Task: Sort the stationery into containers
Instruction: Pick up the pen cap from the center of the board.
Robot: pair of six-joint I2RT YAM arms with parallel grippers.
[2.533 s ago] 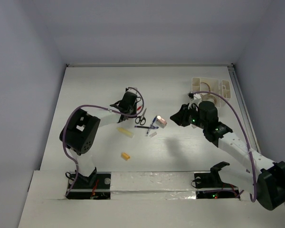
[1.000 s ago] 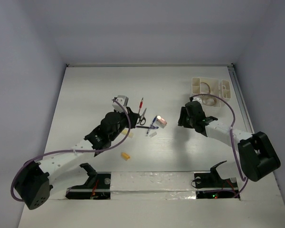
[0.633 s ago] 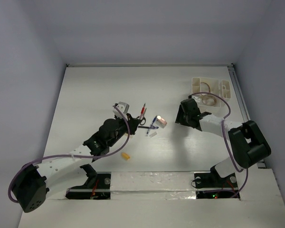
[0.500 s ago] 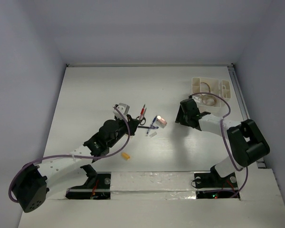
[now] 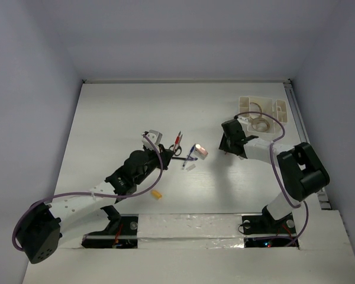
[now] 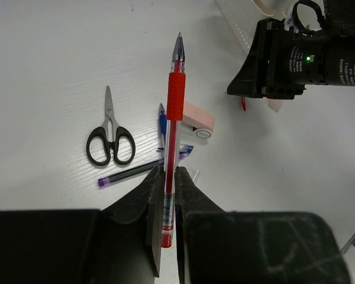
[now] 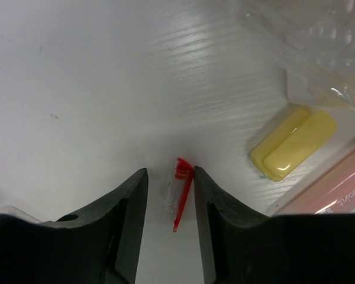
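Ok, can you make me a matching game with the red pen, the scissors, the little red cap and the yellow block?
Things:
1. red pen
2. scissors
3. red cap
4. yellow block

Where or how:
A. on the table inside the open right gripper
B. black handles, lying loose
C. pinched in the left gripper
D. beside a pink thing

Pairs: 1-C, 2-B, 3-A, 4-D.

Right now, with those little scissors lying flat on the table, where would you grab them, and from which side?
Probably the neck of the scissors, where the closed blades meet the black handles. Come straight down, jaws closing across that narrow part: they lie flat, the loops are wide, and a purple pen lies close by the handles.
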